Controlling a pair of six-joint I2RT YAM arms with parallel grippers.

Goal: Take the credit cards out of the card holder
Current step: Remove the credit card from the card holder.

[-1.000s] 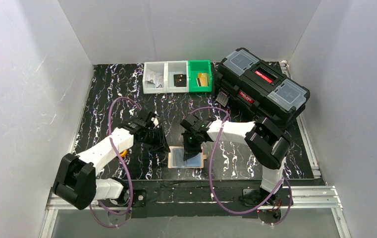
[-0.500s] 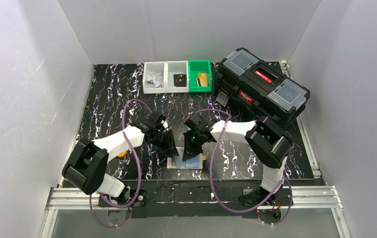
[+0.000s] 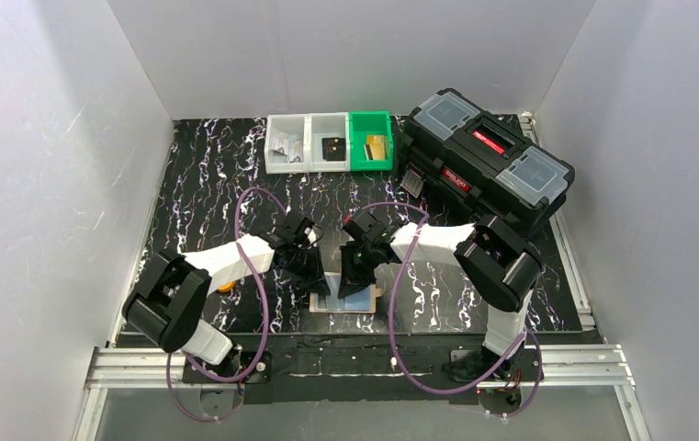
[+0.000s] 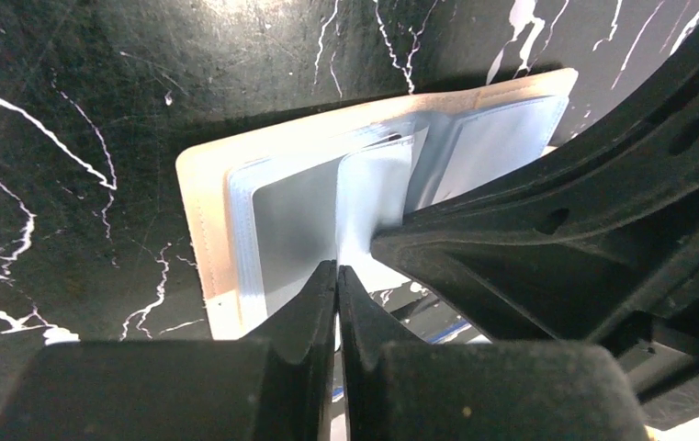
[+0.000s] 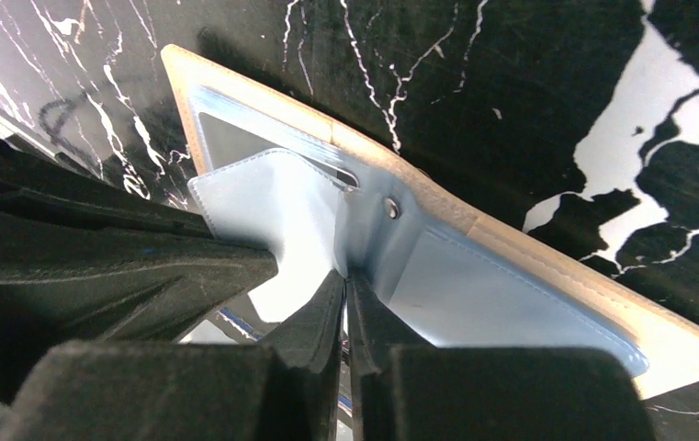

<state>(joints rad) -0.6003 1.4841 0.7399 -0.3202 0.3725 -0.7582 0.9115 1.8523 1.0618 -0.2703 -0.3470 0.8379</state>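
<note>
The card holder (image 3: pixel 350 301) lies opened flat on the worktop (image 3: pixel 208 184), pale blue inside up, directly under both tools. Each arm reaches down to it, and their tips end just beside each other over its middle fold.

The right tool (image 5: pixel 345 285) is closed. Its fingers pinch the foot of a pale blue inner leaf (image 5: pixel 267 207), which stands up off the holder just ahead of its tips. A small snap stud (image 5: pixel 391 209) sits slightly beyond the tips, to their right. The leaf is probably lifted to expose the pocket beneath and give the other arm a way in. The same grip also keeps the light holder from sliding.

The left tool (image 4: pixel 336 276) is closed too, tip against tip, at the lower edge of the same raised leaf. The right tool's finger crowds in on its right. Whether it has caught the leaf, a card edge or nothing cannot be told, because the tips hide the contact.

The credit cards appear to remain inside. The pale blue panels ahead of each tool could be sleeves or a card face, and no card lies loose on the worktop near either tool.

The step in hand looks like parting the pockets to free a first card, so the task seems barely begun. With both tools so close together, a pull could lift the whole holder rather than a card.
</note>
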